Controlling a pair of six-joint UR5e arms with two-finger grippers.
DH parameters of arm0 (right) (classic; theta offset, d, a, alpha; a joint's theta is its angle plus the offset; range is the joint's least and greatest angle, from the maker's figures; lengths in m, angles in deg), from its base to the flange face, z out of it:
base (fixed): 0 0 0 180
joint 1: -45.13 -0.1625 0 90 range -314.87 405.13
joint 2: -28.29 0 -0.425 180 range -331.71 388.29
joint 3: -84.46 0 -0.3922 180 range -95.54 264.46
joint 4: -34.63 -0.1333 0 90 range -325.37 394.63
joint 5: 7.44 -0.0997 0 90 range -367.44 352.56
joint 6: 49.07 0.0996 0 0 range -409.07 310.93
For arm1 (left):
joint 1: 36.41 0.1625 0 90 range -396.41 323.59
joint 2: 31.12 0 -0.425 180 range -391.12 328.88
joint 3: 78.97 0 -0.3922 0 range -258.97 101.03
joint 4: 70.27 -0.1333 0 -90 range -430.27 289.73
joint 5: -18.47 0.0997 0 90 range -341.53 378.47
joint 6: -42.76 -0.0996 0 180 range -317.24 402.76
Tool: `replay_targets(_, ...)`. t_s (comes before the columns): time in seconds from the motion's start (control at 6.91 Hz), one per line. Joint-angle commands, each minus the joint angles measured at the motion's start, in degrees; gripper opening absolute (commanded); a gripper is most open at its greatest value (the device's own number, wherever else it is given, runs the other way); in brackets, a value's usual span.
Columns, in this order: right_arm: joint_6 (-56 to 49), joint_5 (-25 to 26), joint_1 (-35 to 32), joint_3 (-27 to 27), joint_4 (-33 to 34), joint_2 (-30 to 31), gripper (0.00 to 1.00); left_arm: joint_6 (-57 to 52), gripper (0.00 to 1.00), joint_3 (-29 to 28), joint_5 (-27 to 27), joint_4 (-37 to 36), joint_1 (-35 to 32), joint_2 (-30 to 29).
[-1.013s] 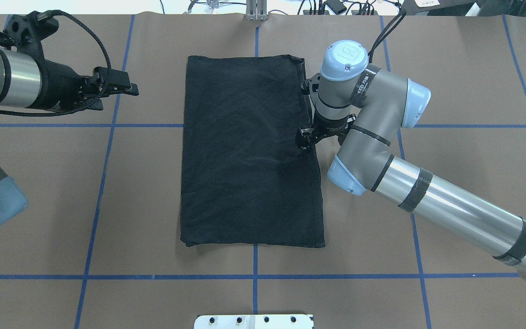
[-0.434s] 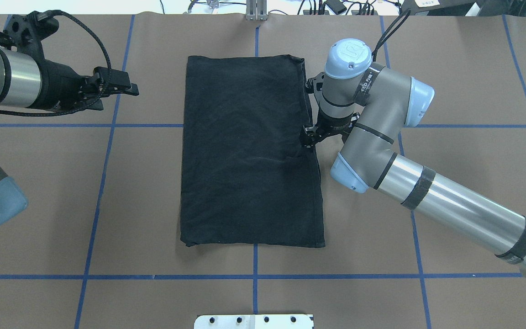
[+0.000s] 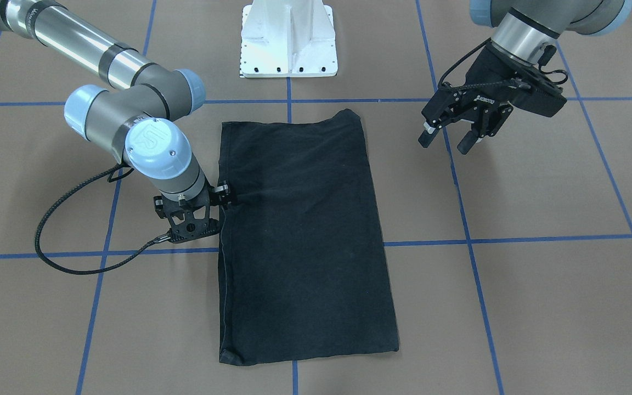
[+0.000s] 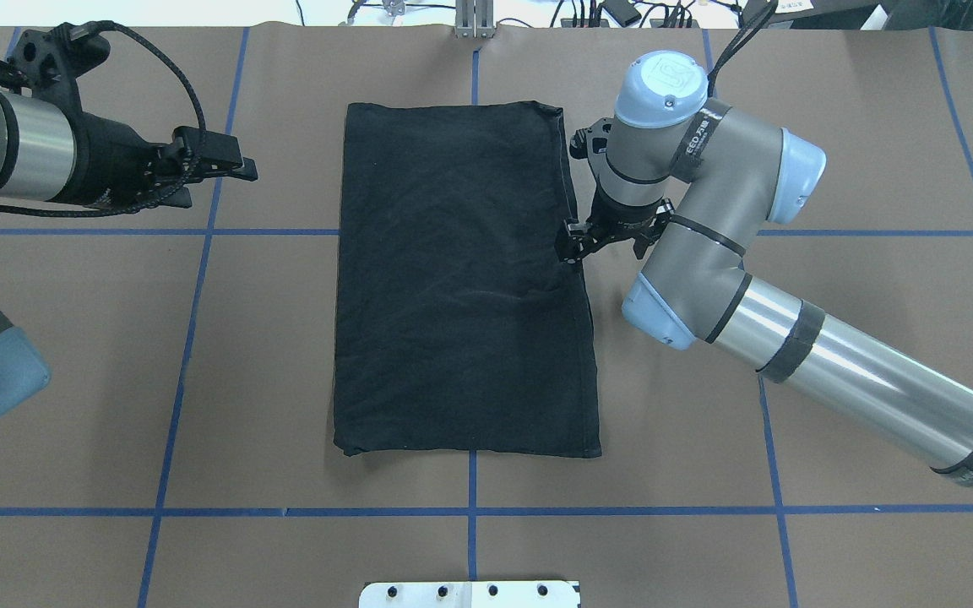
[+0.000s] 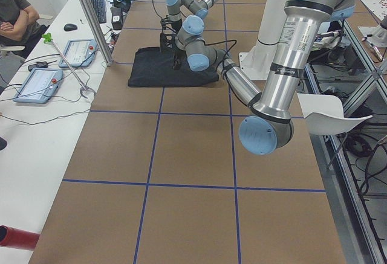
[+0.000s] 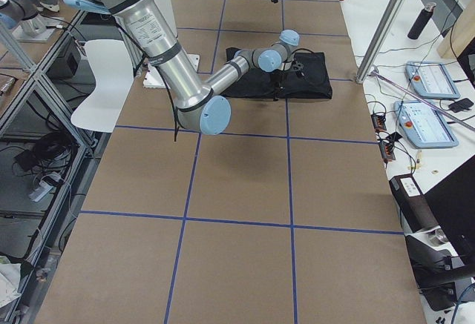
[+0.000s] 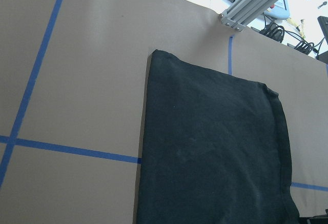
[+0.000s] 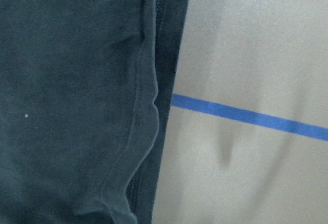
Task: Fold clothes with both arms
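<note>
Overhead exterior view: the folded black T-shirt (image 4: 461, 279) lies flat mid-worktop (image 4: 790, 439), long axis near-to-far, with the right claw (image 4: 575, 245) at its right edge, grip impossible to tell, while the left claw (image 3: 445, 142), fingers spread, hovers well apart.

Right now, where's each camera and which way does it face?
Front: across table, facing base; shirt, right arm, left arm.
Overhead: behind base, looking down; shirt, both arms.
Left side: table's left end; left arm nearest.
Right side: opposite end; right arm nearest.
Left wrist: looks over shirt; no arm.
Right wrist: shirt's edge, close; no arm.
Shared: front, overhead show right claw at shirt's edge.
</note>
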Motion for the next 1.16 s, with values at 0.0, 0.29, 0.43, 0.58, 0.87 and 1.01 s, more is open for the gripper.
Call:
replay_targets(0.0, 7.14, -5.97, -1.00, 7.67, 0.06, 1.84, 0.99, 0.42, 1.00, 0.54, -1.09, 0.24, 0.03, 0.63)
replay_targets(0.29, 16.98, -7.84, -0.91, 13.91, -0.46, 1.75, 0.99, 4.52, 1.00, 0.81, -6.18, 0.77, 0.46, 0.64)
replay_targets(0.43, 22.17, -7.76, -0.65, 16.03, -0.73, 1.75, 0.99, 9.25, 1.00, 0.72, -6.28, 2.94, 1.77, 0.55)
replay_targets(0.58, 25.79, -7.58, -0.65, 17.96, -1.78, 2.01, 0.99, 14.52, 1.00, 0.11, -6.20, 6.88, 4.74, 0.64)
replay_targets(0.87, 36.07, -3.75, 2.75, 18.86, -9.12, 3.41, 0.99, 18.86, 1.00, -0.59, -5.50, 8.33, 8.44, 0.90)
replay_targets(1.01, 37.33, -0.32, 4.78, 18.78, -11.26, 3.85, 0.99, 19.31, 1.00, -1.73, -3.58, 8.85, 10.38, 0.90)
